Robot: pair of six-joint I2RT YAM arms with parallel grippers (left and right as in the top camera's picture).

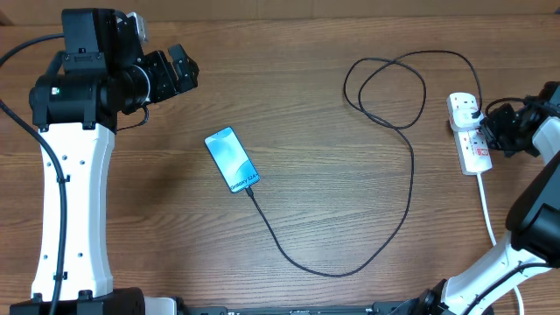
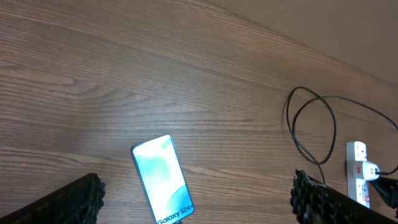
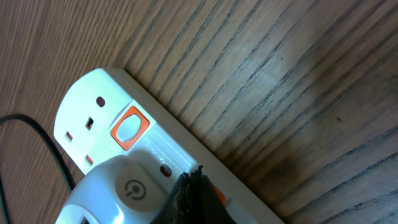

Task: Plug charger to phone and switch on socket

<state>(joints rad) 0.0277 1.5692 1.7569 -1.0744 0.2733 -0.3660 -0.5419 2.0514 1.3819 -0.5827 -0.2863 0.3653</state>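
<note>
One phone [image 1: 233, 160] is lying left of centre on a wooden tabletop [image 1: 332, 175], with the socket [image 1: 472, 150] sitting at the right edge.

The phone's cyan screen is glowing and showing "Galaxy S24+" along its near end; the charger [image 1: 412, 171] is meeting that end, running near, curving right, then looping far before reaching the socket. The left tool [image 1: 181, 72] is hanging over the far-left tabletop, well apart from the phone, its fingers [image 2: 74, 200] standing wide apart and holding nothing. The right tool [image 3: 191, 194] is sitting low over the socket, its fingers pressing together into one dark tip just beside a white plug body [image 3: 118, 190] bearing a round power-style symbol; an orange-red switch [image 3: 129, 129] is showing next to it. Red printing on the socket is showing too small to read.
</note>
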